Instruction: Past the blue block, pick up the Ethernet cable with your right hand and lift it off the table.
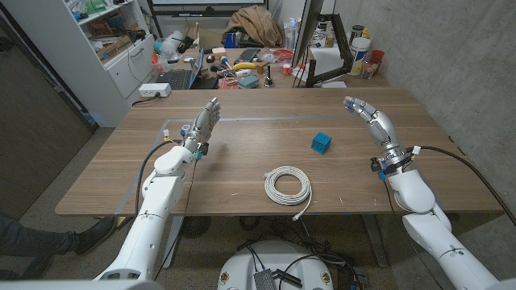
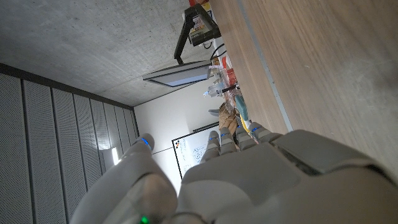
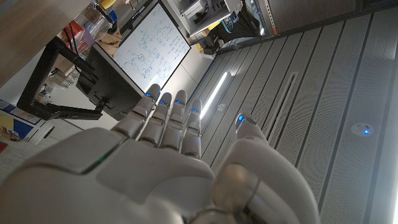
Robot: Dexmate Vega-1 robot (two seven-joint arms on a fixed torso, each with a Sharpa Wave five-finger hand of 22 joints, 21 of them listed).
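block [image 1: 322,142] behind-right of cable [image 1: 288,185] | both on table [image 1: 161,173]

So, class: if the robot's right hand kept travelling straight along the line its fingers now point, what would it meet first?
The right hand is raised, open, fingers aimed at the table's far edge. The small blue cube and coiled white Ethernet cable lie off that line, so the way looks free up to the black monitor stand, though depth is unclear.

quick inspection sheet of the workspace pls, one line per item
surface: wooden table, mostly bare
job's things: white Ethernet cable coiled flat near the front edge, one end trailing toward that edge; blue block beyond it, apart
clutter: nothing seen on this table
hands: left hand and right hand raised, fingers straight, holding nothing
cables: black cable from the right arm
surroundings: cluttered desk behind, white shelving beside it
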